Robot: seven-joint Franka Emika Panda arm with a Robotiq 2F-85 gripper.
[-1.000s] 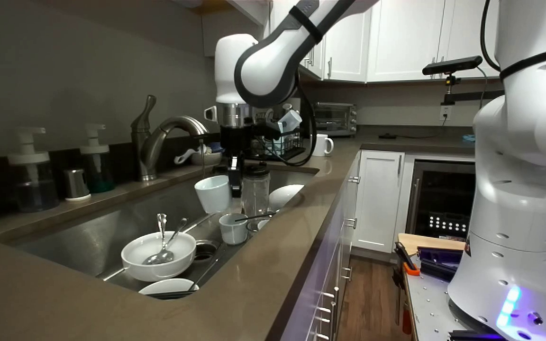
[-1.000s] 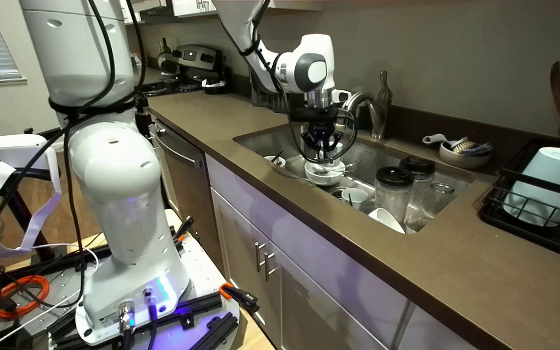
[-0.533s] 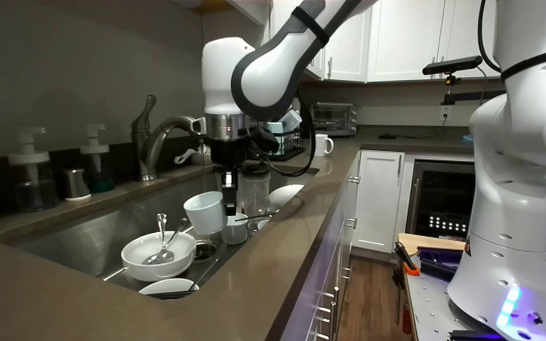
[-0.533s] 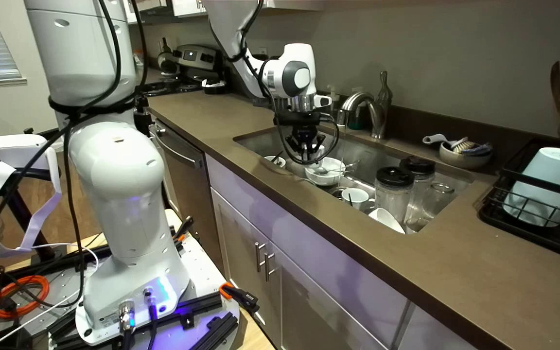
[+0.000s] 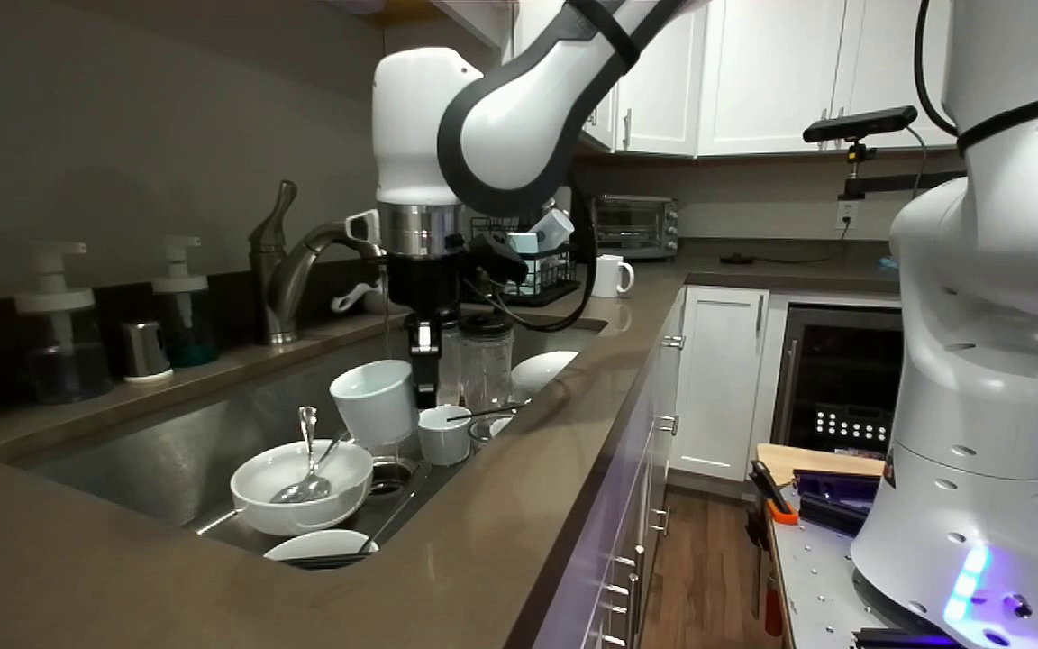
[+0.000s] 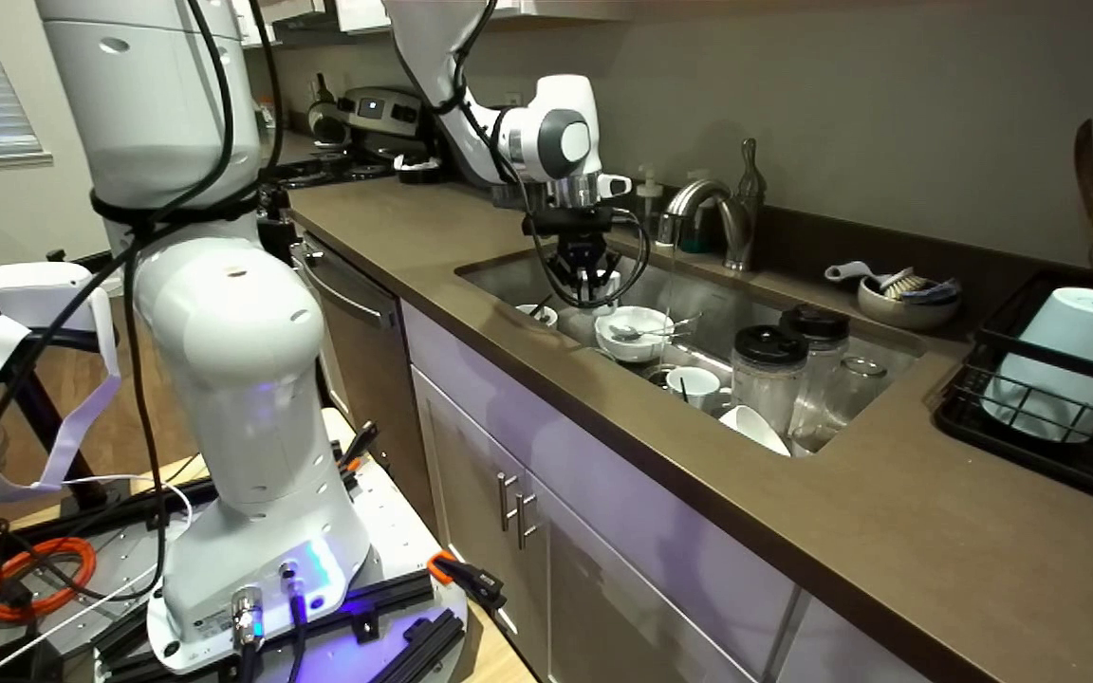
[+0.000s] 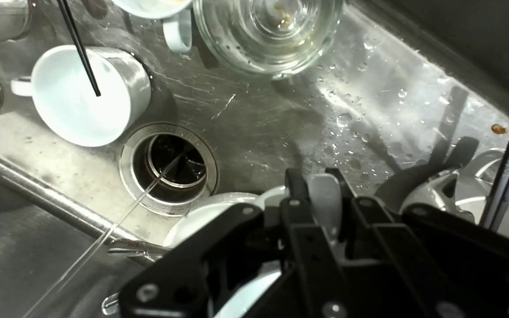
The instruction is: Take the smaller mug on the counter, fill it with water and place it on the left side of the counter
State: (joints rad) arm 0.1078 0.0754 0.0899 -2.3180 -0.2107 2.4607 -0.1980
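- Since half a second ago, the smaller mug and the gripper have shifted a little toward the left end of the counter and slightly upward.
- The mug hangs over the sink, slightly tilted, between the counter's front and back edges; how much water it holds cannot be told.
- The gripper's fingers stand narrowly apart, clamping the mug's loop handle.
- Open room lies between the mug and the sink's left edge.
- A thin water stream falls from the faucet, which stands by the counter's back edge, into the drain; in an exterior view it runs apart from the mug.
- The white bowl, with spoons in it, sits near the mug; the gap between the two cannot be told.
- A white cup stands just beside the drain, toward the sink's front edge.
- Black-lidded jars stand toward the sink's right end.
- Past that end, another white mug stands on the counter.
- Two soap dispensers and a steel canister line the back edge, left of the faucet.
- Beyond the sink's left corners, the counter widens into a broad stretch reaching the front edge.
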